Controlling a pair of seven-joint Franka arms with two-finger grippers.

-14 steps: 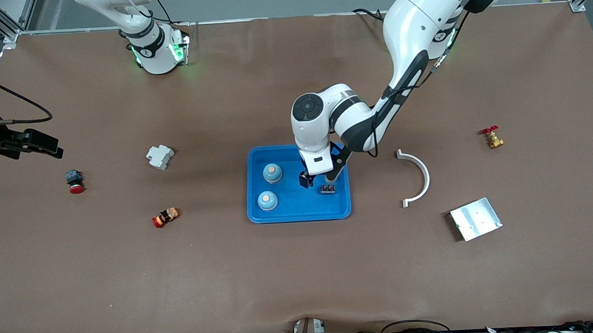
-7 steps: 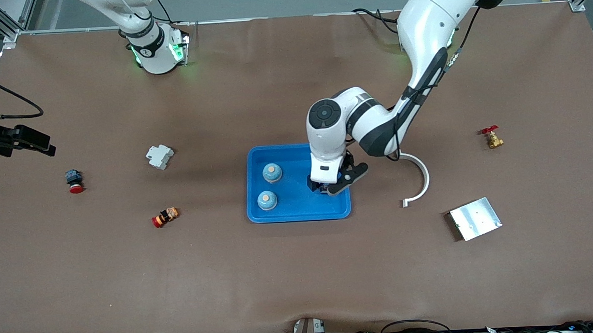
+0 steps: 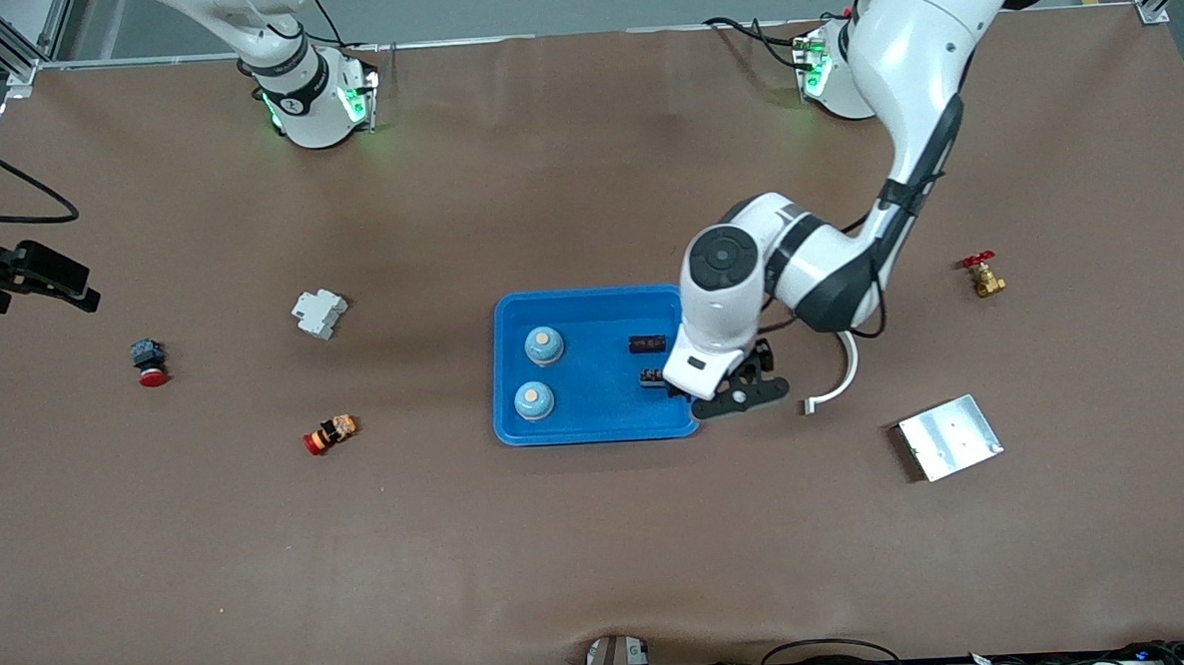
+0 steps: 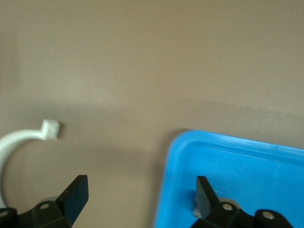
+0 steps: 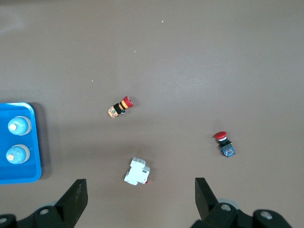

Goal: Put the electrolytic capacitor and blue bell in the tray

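Note:
The bright-blue tray (image 3: 596, 422) lies mid-table. Inside it stand two blue bells (image 3: 544, 346) (image 3: 534, 401), side by side at the end toward the right arm. A dark cylindrical electrolytic capacitor (image 3: 647, 344) lies on its side in the tray, with a small dark part (image 3: 654, 377) a little nearer the camera. My left gripper (image 3: 726, 391) hangs open and empty over the tray's rim (image 4: 237, 161) at the left arm's end, one finger over the tray and one over the table. My right gripper (image 5: 140, 199) waits open, high over the right arm's end; the tray (image 5: 21, 176) and bells (image 5: 19, 125) show below it.
A white curved bracket (image 3: 841, 362) and a silver plate (image 3: 949, 437) lie toward the left arm's end, and a red-handled brass valve (image 3: 982, 275) farther out. A white breaker (image 3: 319, 312), a red-and-yellow button (image 3: 330, 434) and a red push button (image 3: 149, 363) lie toward the right arm's end.
My left gripper has swung from over the tray's middle out to its rim at the left arm's end, uncovering the capacitor lying in the tray. The right gripper has drifted slightly.

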